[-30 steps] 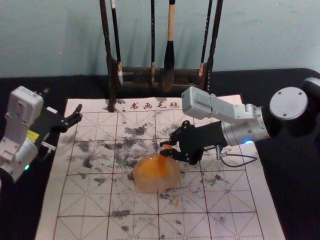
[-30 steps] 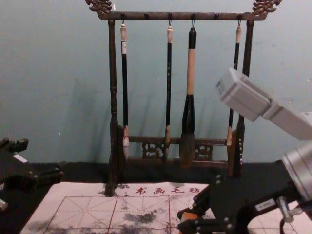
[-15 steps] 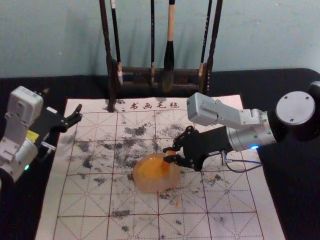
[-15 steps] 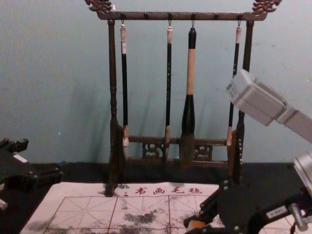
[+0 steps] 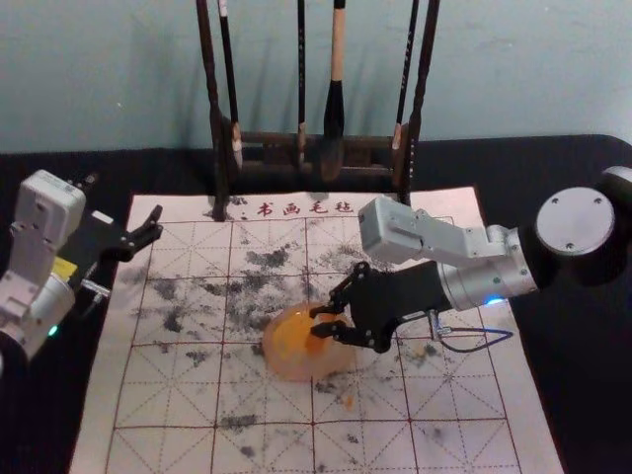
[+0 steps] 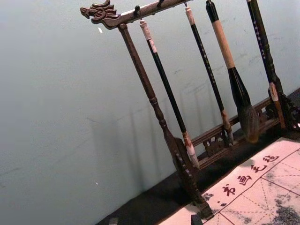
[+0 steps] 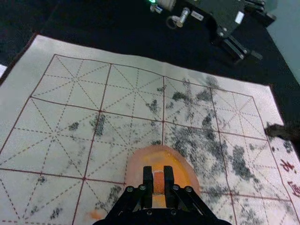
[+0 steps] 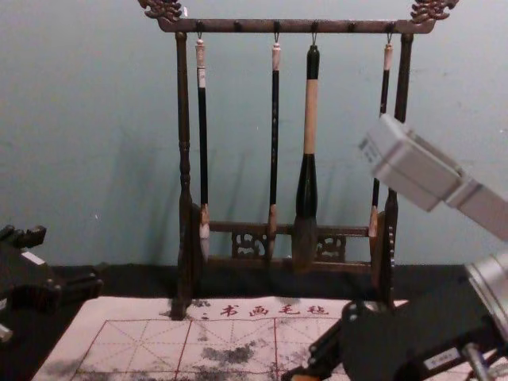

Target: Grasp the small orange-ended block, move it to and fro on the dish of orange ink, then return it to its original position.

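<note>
R arm gry./blk., w/ thin cable, blue LED.

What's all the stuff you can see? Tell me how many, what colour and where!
Block: one, orange, in the right gripper
Dish: one, pale, on the mat
Ink: one pool, orange, in the dish
Mat: one, whitish with red lines, on the table
Big brush: one, black and tan, hanging on the rack
Thin brushes: three, mostly black, hanging too
Rack: one, brown, behind
Table: one, black, underneath
Wall: one, blue-grey, at the back
Right gripper: one, black, over the dish
Left gripper: one, black, by the mat's left edge
</note>
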